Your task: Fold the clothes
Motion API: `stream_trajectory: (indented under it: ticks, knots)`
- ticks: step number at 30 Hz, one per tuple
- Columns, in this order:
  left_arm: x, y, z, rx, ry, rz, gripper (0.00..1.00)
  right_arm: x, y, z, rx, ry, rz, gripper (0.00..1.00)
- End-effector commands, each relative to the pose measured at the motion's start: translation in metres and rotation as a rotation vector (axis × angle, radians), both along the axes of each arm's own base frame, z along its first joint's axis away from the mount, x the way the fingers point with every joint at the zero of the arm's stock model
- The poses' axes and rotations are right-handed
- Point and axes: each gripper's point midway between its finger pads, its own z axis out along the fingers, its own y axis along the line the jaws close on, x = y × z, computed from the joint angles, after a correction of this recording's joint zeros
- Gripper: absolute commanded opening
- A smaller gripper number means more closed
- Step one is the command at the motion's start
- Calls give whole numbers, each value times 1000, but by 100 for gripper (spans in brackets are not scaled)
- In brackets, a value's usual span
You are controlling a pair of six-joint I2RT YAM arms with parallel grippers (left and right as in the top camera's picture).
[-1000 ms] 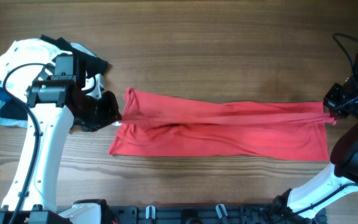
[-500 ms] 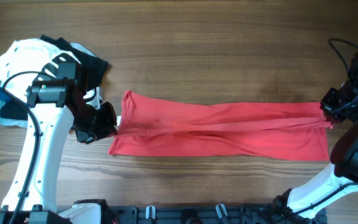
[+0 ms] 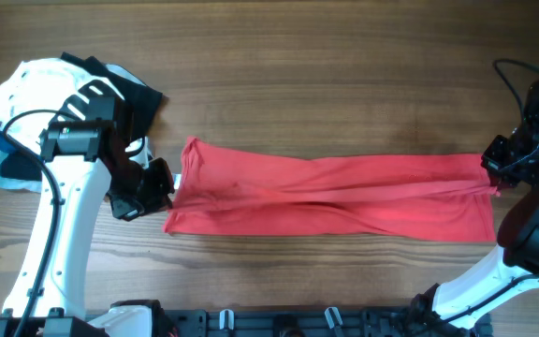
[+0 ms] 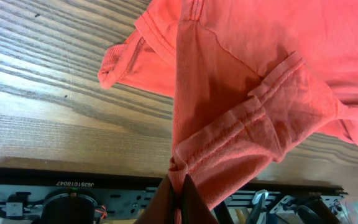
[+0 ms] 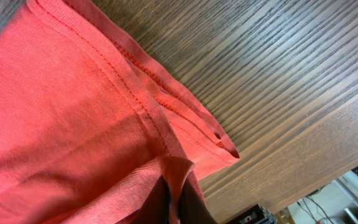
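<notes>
Writing: small white code on black rail [image 4: 73,185]. Red T-shirt [image 3: 335,192] pulled into long band across middle of wooden table [image 3: 326,84], with lengthwise creases and stitched hems showing. Left gripper [image 3: 162,181] pinches shirt's left end, right gripper [image 3: 491,174] pinches right-end hem. Garment pile [image 3: 26,89] far left.

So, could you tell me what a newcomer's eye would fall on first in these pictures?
First, the red T-shirt, stretched into a long band across the middle of the wooden table. Each end is pinched: the left hand is shut on one end and the right hand on the other. At the table's far left lies a heap of white, black and blue garments.
</notes>
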Motion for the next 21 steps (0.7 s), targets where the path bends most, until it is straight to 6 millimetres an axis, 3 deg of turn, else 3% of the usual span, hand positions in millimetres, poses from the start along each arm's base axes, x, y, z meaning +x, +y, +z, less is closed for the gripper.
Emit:
stream_trajectory:
  ticks: [1, 5, 16, 21]
  knots:
    - [0, 4, -1, 17, -11, -10, 4, -1, 3, 4, 2, -10, -14, 11]
    - [1, 4, -1, 17, -14, -10, 4, -1, 3, 4, 3, -10, -14, 18]
    - [9, 4, -1, 17, -49, -10, 4, 5, 9, 2, 38, -45, -22, 20]
    - [27, 2, 0, 2, -122, -6, 4, 10, 18, -9, 93, -79, 5, 19]
